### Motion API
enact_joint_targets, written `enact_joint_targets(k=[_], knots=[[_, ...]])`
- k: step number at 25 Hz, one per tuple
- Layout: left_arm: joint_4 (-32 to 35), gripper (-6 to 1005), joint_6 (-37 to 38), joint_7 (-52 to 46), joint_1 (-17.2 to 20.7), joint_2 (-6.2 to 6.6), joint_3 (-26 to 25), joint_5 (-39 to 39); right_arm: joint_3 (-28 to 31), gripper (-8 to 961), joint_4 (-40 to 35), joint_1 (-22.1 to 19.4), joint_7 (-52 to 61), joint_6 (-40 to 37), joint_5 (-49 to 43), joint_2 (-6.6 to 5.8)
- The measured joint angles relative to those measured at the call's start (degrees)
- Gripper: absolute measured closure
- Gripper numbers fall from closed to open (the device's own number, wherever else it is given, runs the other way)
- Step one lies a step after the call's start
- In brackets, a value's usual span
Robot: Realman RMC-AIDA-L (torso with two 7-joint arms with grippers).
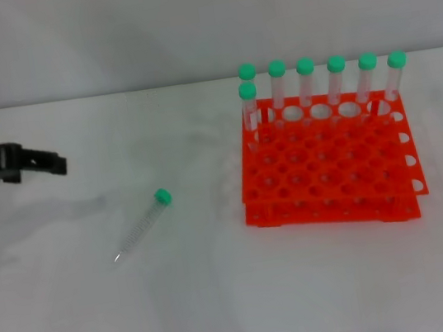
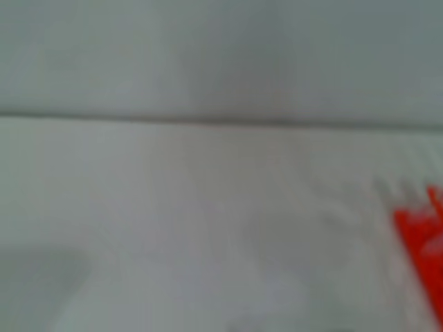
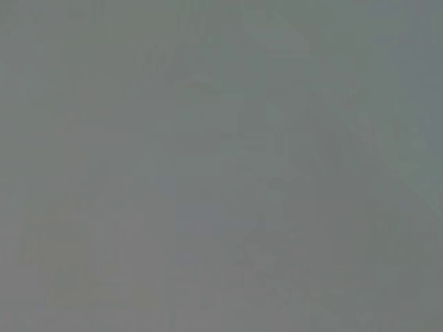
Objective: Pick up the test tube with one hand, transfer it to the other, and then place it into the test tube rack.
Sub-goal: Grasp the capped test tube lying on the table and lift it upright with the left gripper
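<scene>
**Desk:** What's in the head view?

**Photographer:** A green-capped test tube (image 1: 141, 223) lies on its side on the white surface (image 1: 225, 299), lower left of centre, cap toward the upper right, pointed tip toward the lower left. The orange-red test tube rack (image 1: 328, 168) stands well apart at right, with seven capped tubes (image 1: 306, 80) upright along its far side.

**Desk:** And the arms?

**Photographer:** The left claw (image 1: 46, 163) reaches in from the left edge, up and left of the tube, not touching it. I cannot tell how wide it stands. The right claw is out of sight; its wrist view shows only grey.

**Desk:** What does the pickup call for?

**Photographer:** Likely closing across the tube's middle, square to its slant, leaving one end free for the handover. A skewed approach could roll it.
</scene>
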Motion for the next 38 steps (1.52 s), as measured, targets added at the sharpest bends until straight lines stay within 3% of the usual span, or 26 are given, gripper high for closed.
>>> enact_joint_targets(k=[4,11,14,21,33,38], knots=[[-0.18,207,0.24,1.73,-1.9,-2.38,1.06,4.46,-0.12,82,0.34,0.07,0.16,-0.32,0.0,0.05],[-0.65,216,-2.03,5.32,-4.49,-9.47,1.58,12.79,-0.48,82,0.89,0.09,0.32,-0.99,0.01,0.13],[-1.5,219,-3.0,5.92,-5.05,-11.3,2.33,14.93,-0.5,82,1.3,0.05,0.33,-1.48,0.0,0.18],[-6.98,228,-6.03,4.99,-5.86,-11.72,6.0,15.52,-0.59,82,2.44,-0.13,0.41,-3.35,-0.31,0.18],[-7.68,243,-7.24,5.34,-6.0,-11.68,6.96,16.31,-0.6,82,3.44,-0.36,0.52,-3.63,-0.44,0.18],[-8.25,250,-8.38,5.05,-6.08,-11.65,9.64,16.48,-0.59,82,3.64,-0.41,0.52,-3.63,-0.28,0.18]])
